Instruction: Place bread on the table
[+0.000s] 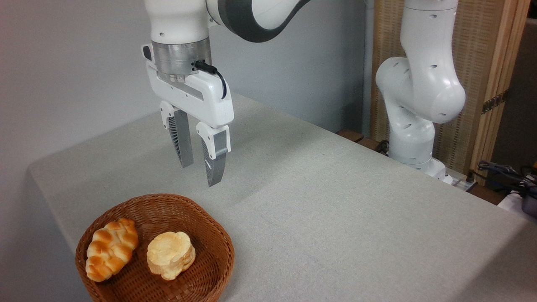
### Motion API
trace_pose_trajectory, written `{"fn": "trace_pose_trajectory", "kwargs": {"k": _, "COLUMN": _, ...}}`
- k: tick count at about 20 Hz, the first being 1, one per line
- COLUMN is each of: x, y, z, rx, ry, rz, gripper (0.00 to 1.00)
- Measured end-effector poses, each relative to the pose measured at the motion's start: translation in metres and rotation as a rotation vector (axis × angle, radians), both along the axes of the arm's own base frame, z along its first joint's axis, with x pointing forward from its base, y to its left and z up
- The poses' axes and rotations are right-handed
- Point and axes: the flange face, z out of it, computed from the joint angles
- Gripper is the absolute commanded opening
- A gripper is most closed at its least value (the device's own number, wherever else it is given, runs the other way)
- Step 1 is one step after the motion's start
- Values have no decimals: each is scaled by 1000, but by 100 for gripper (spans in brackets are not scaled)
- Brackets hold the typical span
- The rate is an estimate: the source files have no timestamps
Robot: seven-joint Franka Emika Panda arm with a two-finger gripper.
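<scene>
The bread (170,254), a small roundish pale-yellow bun lying flat side up, rests in the right half of a round brown wicker basket (209,235) at the front left of the table (335,209). My gripper (200,173) hangs in the air above and behind the basket's far rim, pointing down. Its two grey ribbed fingers (183,142) stand apart with nothing between them. It touches neither the bread nor the basket.
A longer braided golden-brown loaf (111,248) lies in the basket's left half, beside the bun. The arm's white base (415,105) stands off the table's far right edge, with cables (507,176) beyond it. The table's left edge runs close to the basket.
</scene>
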Motion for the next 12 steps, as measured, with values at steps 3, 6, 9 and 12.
{"fn": "trace_pose_trajectory", "kwargs": {"k": 3, "x": 0, "y": -1, "z": 0, "rx": -11, "ry": 1, "rz": 3, "gripper": 100}}
{"fn": "trace_pose_trajectory", "kwargs": {"k": 6, "x": 0, "y": -1, "z": 0, "rx": -18, "ry": 3, "rz": 4, "gripper": 100}}
{"fn": "trace_pose_trajectory", "kwargs": {"k": 9, "x": 0, "y": -2, "z": 0, "rx": -19, "ry": 3, "rz": 4, "gripper": 100}}
{"fn": "trace_pose_trajectory", "kwargs": {"k": 12, "x": 0, "y": -2, "z": 0, "rx": -19, "ry": 3, "rz": 4, "gripper": 100}}
